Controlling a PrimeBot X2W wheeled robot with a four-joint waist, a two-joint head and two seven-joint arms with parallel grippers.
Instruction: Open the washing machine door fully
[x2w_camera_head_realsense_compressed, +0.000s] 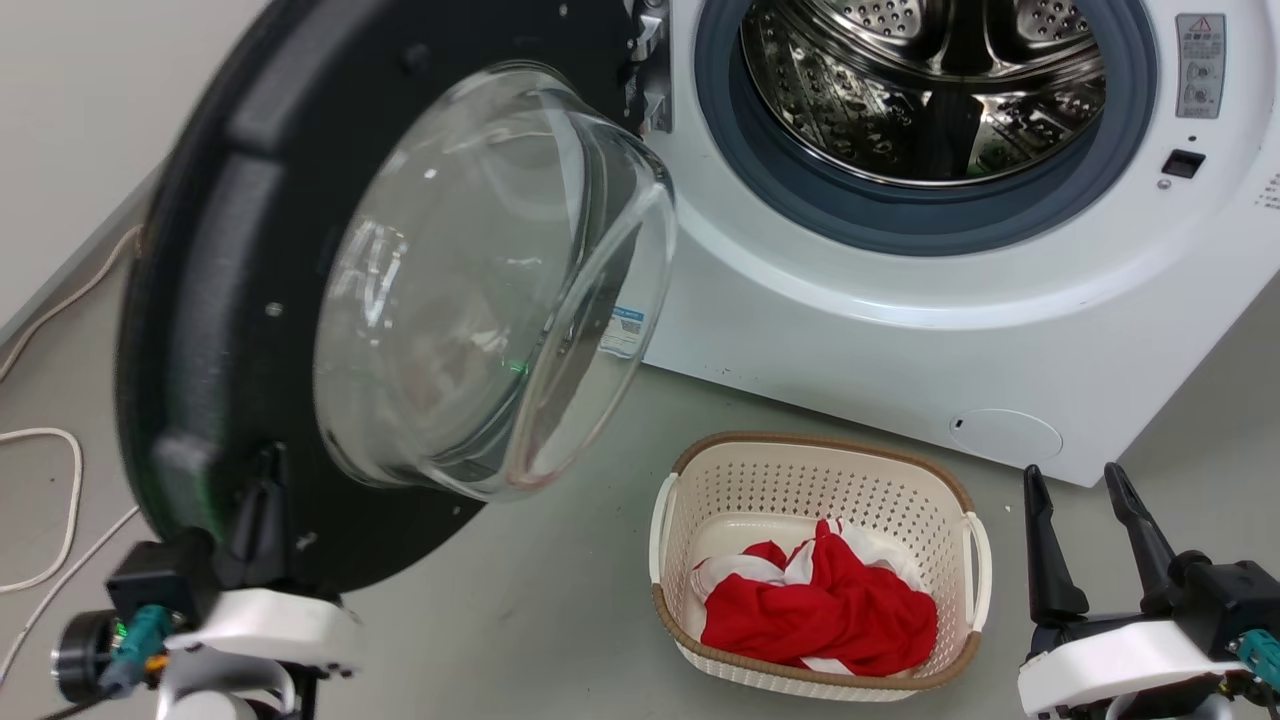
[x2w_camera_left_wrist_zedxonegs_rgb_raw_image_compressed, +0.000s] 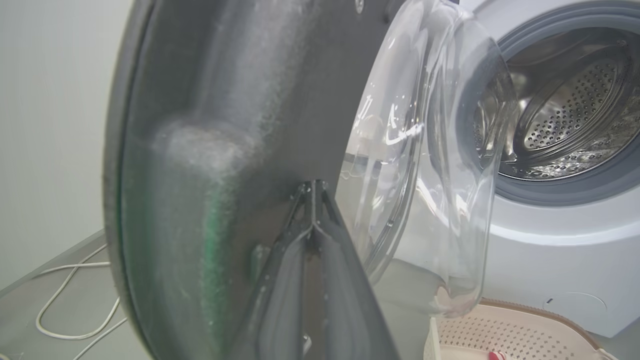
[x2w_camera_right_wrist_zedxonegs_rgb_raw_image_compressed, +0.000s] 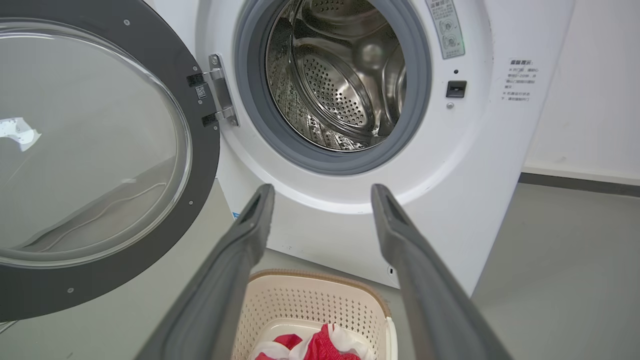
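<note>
The washing machine door (x2w_camera_head_realsense_compressed: 230, 300), black and round with a bulging glass bowl (x2w_camera_head_realsense_compressed: 480, 280), stands swung out to the left of the white washing machine (x2w_camera_head_realsense_compressed: 850, 330). The steel drum (x2w_camera_head_realsense_compressed: 930, 80) is exposed. My left gripper (x2w_camera_head_realsense_compressed: 266, 475) is shut, its tips resting against the door's lower inner face beside the bowl. In the left wrist view the two fingers meet at the left gripper's tip (x2w_camera_left_wrist_zedxonegs_rgb_raw_image_compressed: 312, 186) on the door (x2w_camera_left_wrist_zedxonegs_rgb_raw_image_compressed: 200, 125). My right gripper (x2w_camera_head_realsense_compressed: 1085, 500) stands open at the lower right, apart from the machine. The right wrist view shows this gripper (x2w_camera_right_wrist_zedxonegs_rgb_raw_image_compressed: 322, 192) empty before the drum opening (x2w_camera_right_wrist_zedxonegs_rgb_raw_image_compressed: 340, 75).
A cream laundry basket (x2w_camera_head_realsense_compressed: 820, 441) holding red and white cloth (x2w_camera_head_realsense_compressed: 820, 610) sits on the grey floor before the machine, between my arms. White cable (x2w_camera_head_realsense_compressed: 70, 490) loops on the floor at the left, near the wall. The door hinge (x2w_camera_right_wrist_zedxonegs_rgb_raw_image_compressed: 220, 95) is on the machine's left side.
</note>
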